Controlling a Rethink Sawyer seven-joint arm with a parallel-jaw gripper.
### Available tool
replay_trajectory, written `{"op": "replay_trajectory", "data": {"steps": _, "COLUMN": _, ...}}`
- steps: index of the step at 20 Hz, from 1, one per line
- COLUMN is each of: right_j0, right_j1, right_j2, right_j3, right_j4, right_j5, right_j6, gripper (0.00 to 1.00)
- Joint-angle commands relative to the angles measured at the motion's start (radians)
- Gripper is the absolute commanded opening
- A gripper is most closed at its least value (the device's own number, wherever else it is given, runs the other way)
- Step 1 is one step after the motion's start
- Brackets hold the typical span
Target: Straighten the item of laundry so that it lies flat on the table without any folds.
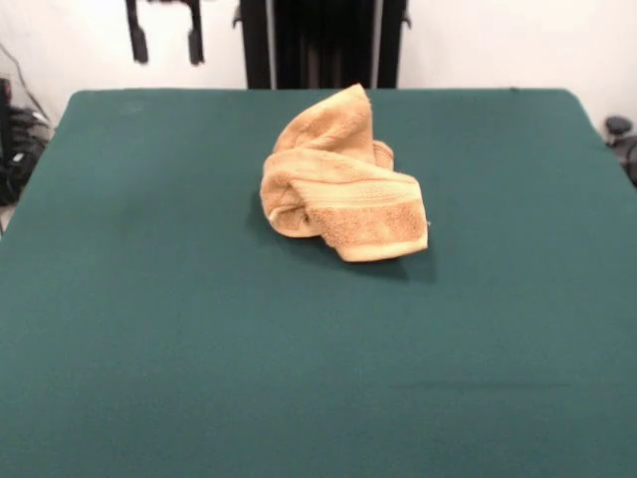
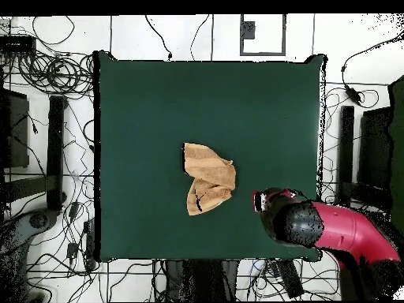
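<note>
Bare green table fills the near foreground, open on every side. The towel sits bunched near the table's middle, folded over itself with one peak standing up. The gripper hangs above the far edge, well apart, fingers spread and empty. Overhead, the red arm reaches over the table's corner, and cables litter the floor around.

One towel is lying crumpled near the centre of the frame. One green table is filling most of the view. One gripper with two dark fingers is hanging at upper left.
</note>
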State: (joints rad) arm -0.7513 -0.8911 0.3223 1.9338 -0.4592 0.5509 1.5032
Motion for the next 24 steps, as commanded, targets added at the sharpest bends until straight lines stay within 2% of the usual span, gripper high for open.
{"op": "replay_trajectory", "data": {"steps": 1, "right_j0": -0.001, "right_j1": 0.163, "right_j2": 0.165, "right_j3": -0.036, "right_j4": -0.125, "right_j5": -0.107, "right_j6": -0.17, "gripper": 1.0}}
{"op": "replay_trajectory", "data": {"steps": 6, "right_j0": 0.011, "right_j1": 0.21, "right_j2": 0.169, "right_j3": -0.049, "right_j4": -0.191, "right_j5": -0.164, "right_j6": -0.101, "gripper": 1.0}}
{"op": "replay_trajectory", "data": {"steps": 9, "right_j0": 0.044, "right_j1": 0.202, "right_j2": 0.155, "right_j3": -0.045, "right_j4": -0.221, "right_j5": -0.195, "right_j6": -0.041, "gripper": 1.0}}
{"op": "replay_trajectory", "data": {"steps": 19, "right_j0": 0.189, "right_j1": 0.141, "right_j2": 0.073, "right_j3": -0.02, "right_j4": -0.219, "right_j5": -0.243, "right_j6": 0.113, "gripper": 1.0}}
{"op": "replay_trajectory", "data": {"steps": 21, "right_j0": 0.204, "right_j1": 0.133, "right_j2": 0.062, "right_j3": -0.016, "right_j4": -0.212, "right_j5": -0.247, "right_j6": 0.122, "gripper": 1.0}}
{"op": "replay_trajectory", "data": {"steps": 24, "right_j0": 0.179, "right_j1": 0.118, "right_j2": 0.071, "right_j3": -0.01, "right_j4": -0.196, "right_j5": -0.238, "right_j6": 0.095, "gripper": 1.0}}
